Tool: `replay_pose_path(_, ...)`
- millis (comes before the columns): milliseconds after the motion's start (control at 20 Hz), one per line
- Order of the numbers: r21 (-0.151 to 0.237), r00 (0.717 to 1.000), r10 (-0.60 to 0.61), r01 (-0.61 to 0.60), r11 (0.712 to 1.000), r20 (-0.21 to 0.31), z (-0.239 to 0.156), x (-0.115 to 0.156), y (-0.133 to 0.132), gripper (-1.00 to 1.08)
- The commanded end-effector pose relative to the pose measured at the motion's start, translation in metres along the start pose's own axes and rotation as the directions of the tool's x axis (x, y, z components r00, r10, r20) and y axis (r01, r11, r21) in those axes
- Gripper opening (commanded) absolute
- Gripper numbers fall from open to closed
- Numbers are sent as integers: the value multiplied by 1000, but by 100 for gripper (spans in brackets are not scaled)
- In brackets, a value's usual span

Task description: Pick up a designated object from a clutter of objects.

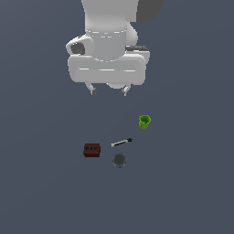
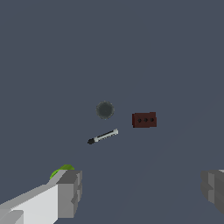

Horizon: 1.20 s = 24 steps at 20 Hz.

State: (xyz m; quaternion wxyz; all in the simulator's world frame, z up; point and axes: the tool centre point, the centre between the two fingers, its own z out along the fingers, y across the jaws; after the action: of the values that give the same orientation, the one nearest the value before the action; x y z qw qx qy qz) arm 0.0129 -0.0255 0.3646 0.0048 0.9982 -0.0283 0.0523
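spread wide and empty, claw (image 1: 109,90) is held high above clutter; descent onto grey ball (image 1: 119,160) is judged next.

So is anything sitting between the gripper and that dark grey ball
Yes, loosely. The gripper hangs open, well clear of the clutter, and the thin stick lies between it and the dark grey ball. The green cup and red-brown block sit off to either side.
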Motion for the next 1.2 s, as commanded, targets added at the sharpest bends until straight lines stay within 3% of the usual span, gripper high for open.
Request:
replay_pose_path(0,0,1000,0,0,1000,0,0,0,0,100)
replay_pose_path(700,27,999,-36,36,999,7,0,0,-17,100)
replay_pose_path(1150,24,998,-55,54,998,19,33,17,-20,100)
